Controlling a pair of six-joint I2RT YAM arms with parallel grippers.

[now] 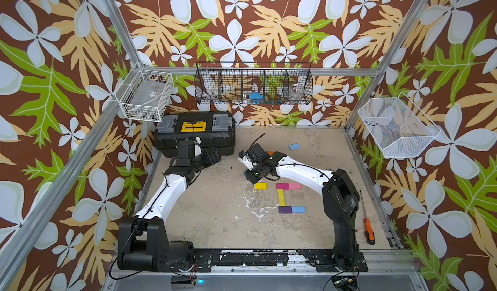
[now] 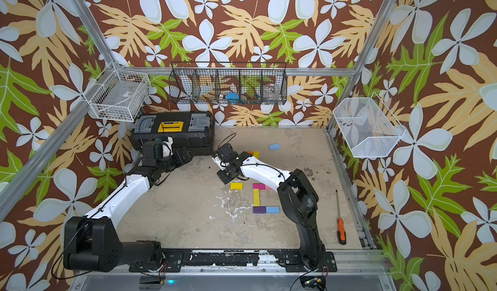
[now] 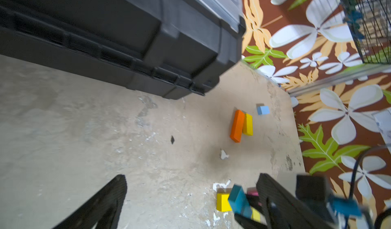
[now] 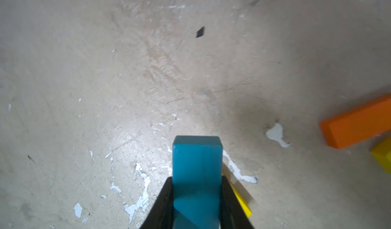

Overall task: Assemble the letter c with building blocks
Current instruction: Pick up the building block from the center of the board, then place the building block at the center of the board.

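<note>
No legible text; mark on toolbox [image 1: 194,139] label unreadable.

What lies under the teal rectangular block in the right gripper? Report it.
Scuffed beige tabletop and part of a flat yellow block; the teal block and right gripper hide the rest.

Robotics lab test cell: aluminium frame [image 1: 115,21] with floral-print walls [image 1: 242,29] and hanging wire baskets [image 1: 254,84], two robot arms [image 1: 166,195] bolted to a rail [image 1: 390,260] along a scuffed desk [image 1: 215,211], a black toolbox [image 1: 215,139] behind.
</note>
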